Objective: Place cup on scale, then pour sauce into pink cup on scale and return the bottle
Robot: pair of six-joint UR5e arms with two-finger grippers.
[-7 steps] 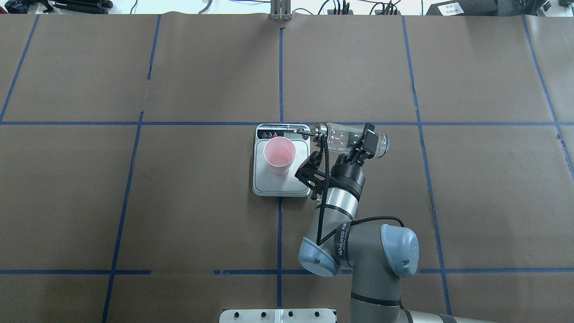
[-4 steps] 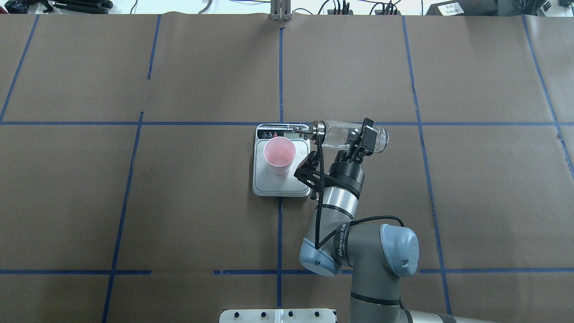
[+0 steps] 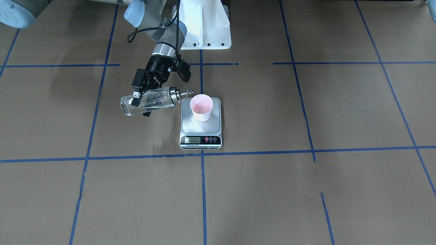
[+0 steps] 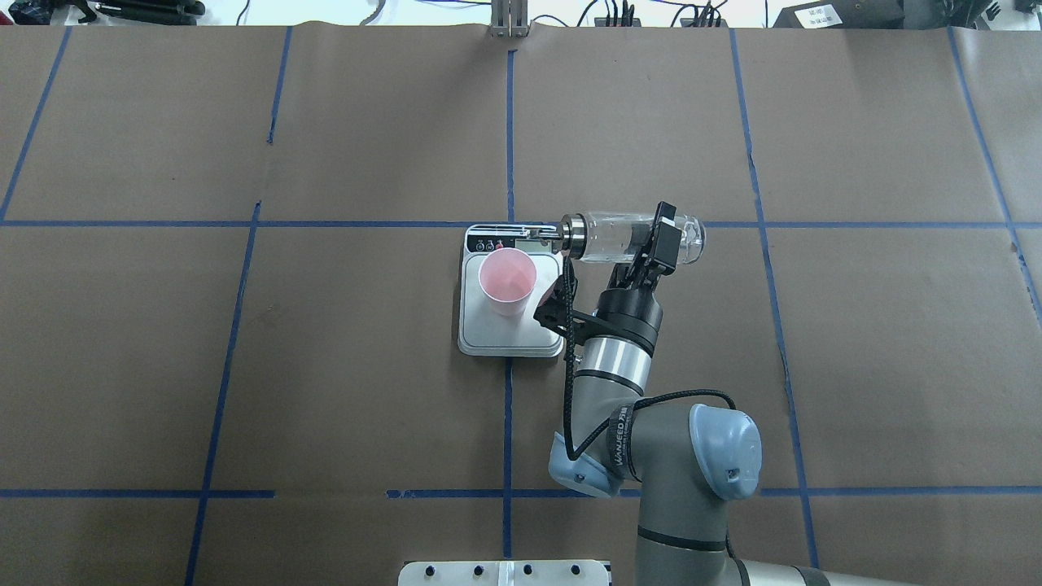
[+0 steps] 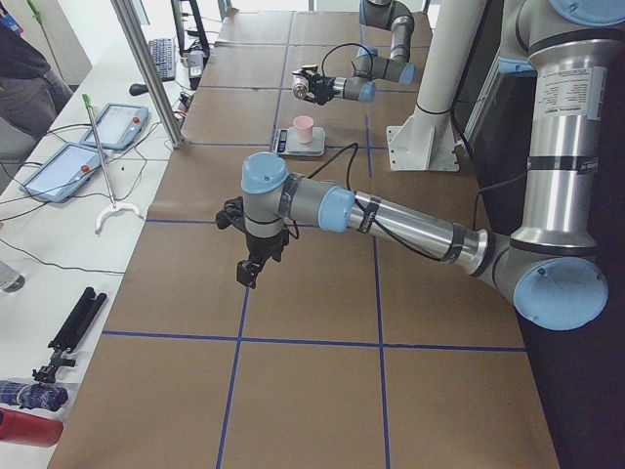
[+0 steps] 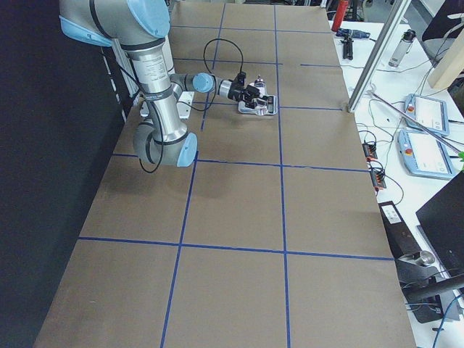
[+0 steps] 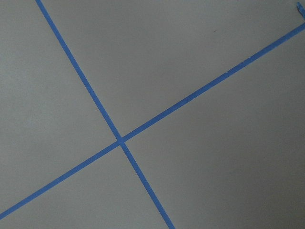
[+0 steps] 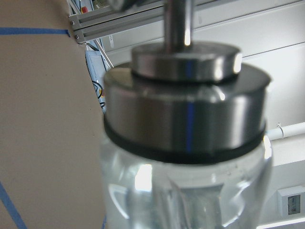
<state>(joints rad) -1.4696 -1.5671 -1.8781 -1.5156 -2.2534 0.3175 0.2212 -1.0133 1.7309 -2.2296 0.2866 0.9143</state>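
Note:
The pink cup (image 4: pixel 506 281) stands upright on the scale (image 4: pixel 509 340), towards the plate's far side; both also show in the front view, cup (image 3: pixel 201 107) and scale (image 3: pixel 201 128). My right gripper (image 4: pixel 656 244) is shut on the clear bottle (image 4: pixel 610 238), held about level above the table, right of the scale. Its metal spout (image 4: pixel 544 233) points over the scale's display strip, beside the cup and not over it. The right wrist view shows the silver collar (image 8: pixel 186 119) close up. My left gripper (image 5: pixel 250 272) hangs over bare table far to the left; I cannot tell whether it is open or shut.
Brown paper with blue tape lines (image 4: pixel 509 122) covers the table. The white robot base (image 3: pixel 204 23) stands on the near side of the scale. Tablets (image 5: pixel 117 122) and cables lie on the side bench beyond the table's far edge.
The bottle has turned slightly and shifted a little towards the table's far side. The right wrist followed it. The cup and scale have not moved.

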